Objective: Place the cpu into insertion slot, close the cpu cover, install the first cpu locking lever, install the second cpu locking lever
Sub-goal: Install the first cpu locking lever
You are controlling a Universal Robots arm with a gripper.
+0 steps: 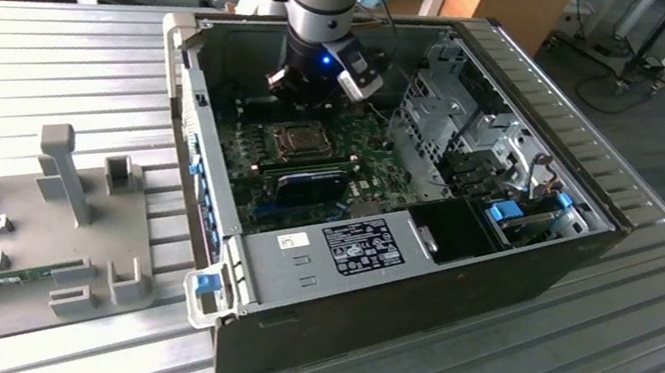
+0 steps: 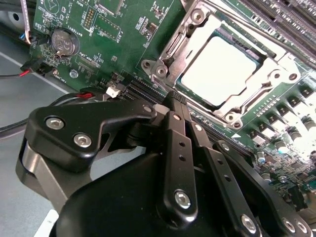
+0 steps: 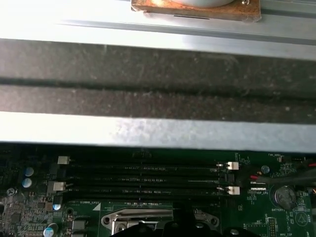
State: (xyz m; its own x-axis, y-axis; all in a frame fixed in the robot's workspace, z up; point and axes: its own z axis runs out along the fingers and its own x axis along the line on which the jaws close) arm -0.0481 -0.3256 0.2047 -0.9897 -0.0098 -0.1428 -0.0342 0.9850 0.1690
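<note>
The cpu lies flat in the insertion slot on the green motherboard, its pale metal top showing. The silver cpu cover lies down around it as a frame. A thin metal lever rod runs along one side of the cover. My gripper hangs just beside the socket, above the black memory slots, its black fingers shut together with nothing between them. In the exterior view the gripper stands inside the open computer case, just behind the socket. The first wrist view has the socket's edge below the memory slots.
The open computer case lies on a slatted metal table. Drive cages rise at the exterior view's right of the board. A coin battery and red-black wires lie near the gripper. A grey fixture plate sits on the exterior view's left.
</note>
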